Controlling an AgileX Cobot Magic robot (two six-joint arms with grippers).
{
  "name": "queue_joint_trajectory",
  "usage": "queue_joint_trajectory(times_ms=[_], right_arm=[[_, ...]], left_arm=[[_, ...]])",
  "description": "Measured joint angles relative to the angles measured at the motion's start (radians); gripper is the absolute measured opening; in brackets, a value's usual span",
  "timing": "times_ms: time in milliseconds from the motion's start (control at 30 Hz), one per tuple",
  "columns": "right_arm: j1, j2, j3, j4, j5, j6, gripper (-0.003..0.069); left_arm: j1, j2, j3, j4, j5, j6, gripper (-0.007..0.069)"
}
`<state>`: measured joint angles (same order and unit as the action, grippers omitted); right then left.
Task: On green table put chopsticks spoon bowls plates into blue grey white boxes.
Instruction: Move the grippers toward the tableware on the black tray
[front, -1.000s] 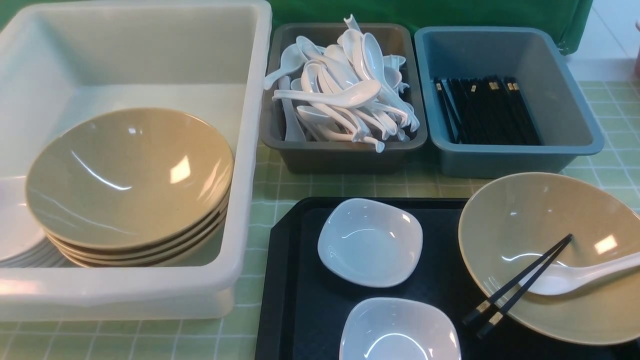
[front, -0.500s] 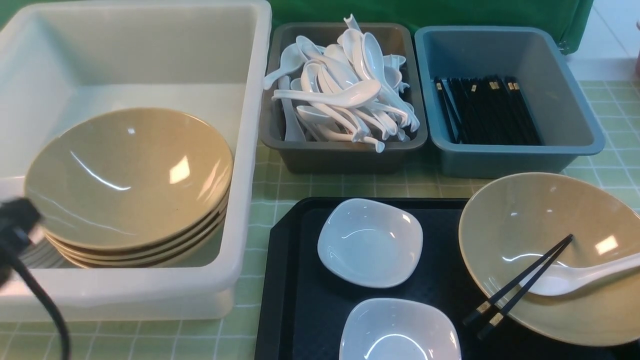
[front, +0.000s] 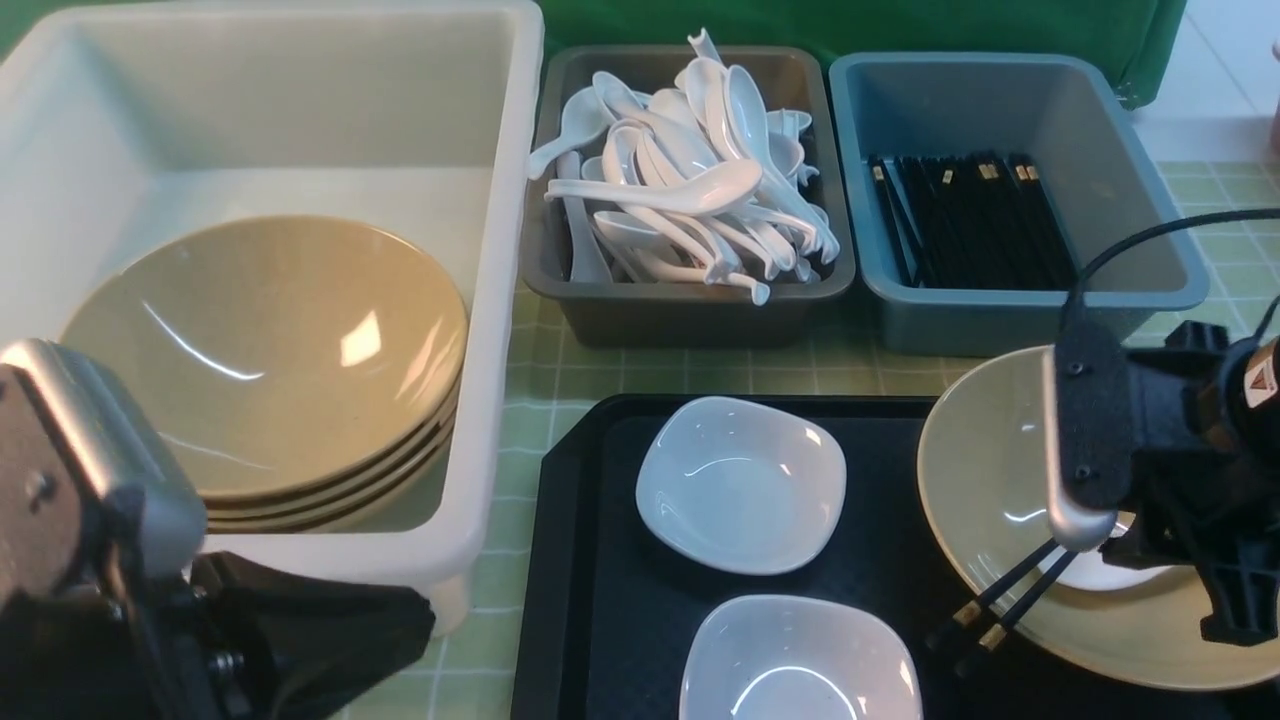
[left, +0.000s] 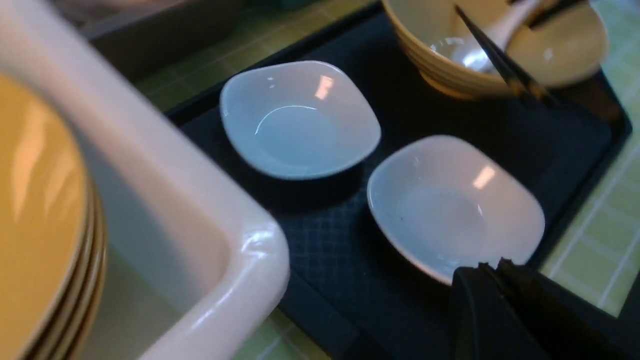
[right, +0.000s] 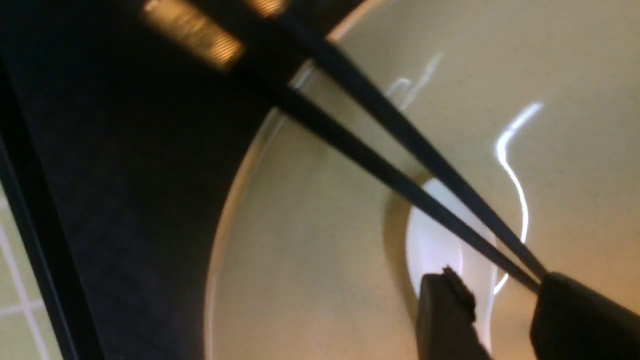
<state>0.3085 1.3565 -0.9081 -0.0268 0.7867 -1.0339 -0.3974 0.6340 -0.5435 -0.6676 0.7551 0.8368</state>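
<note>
A large tan bowl (front: 1000, 470) sits on the right of the black tray (front: 600, 560). In it are black chopsticks (front: 1000, 600) and a white spoon (front: 1105, 575). My right gripper (right: 495, 280) is open and above the bowl. One finger is over the spoon's scoop (right: 430, 245), the other over the chopsticks' tips (right: 400, 150). Two small white dishes (front: 740, 485) (front: 800, 660) lie on the tray. My left gripper (left: 492, 265) is shut and empty, near the white box's front corner (left: 240, 260).
The white box (front: 490, 300) at the left holds a stack of tan bowls (front: 270, 350). The grey box (front: 690, 315) holds several white spoons (front: 690, 180). The blue box (front: 1000, 320) holds black chopsticks (front: 975, 220). Green checked cloth lies between boxes and tray.
Both arms have come into the front view. The left arm came down at the bottom left. The right arm came in over the tan bowl and now hides the spoon's handle.
</note>
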Motion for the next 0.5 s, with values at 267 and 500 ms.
queue_joint_trajectory(times_ms=[267, 500], right_arm=[[0.001, 0.034, 0.000, 0.056, -0.072, -0.144, 0.0370], [0.001, 0.112, 0.000, 0.056, -0.053, -0.243, 0.0412]], left_arm=[[-0.001, 0.000, 0.000, -0.015, 0.018, 0.086, -0.0001], [-0.001, 0.000, 0.000, -0.019, 0.011, 0.086, -0.0001]])
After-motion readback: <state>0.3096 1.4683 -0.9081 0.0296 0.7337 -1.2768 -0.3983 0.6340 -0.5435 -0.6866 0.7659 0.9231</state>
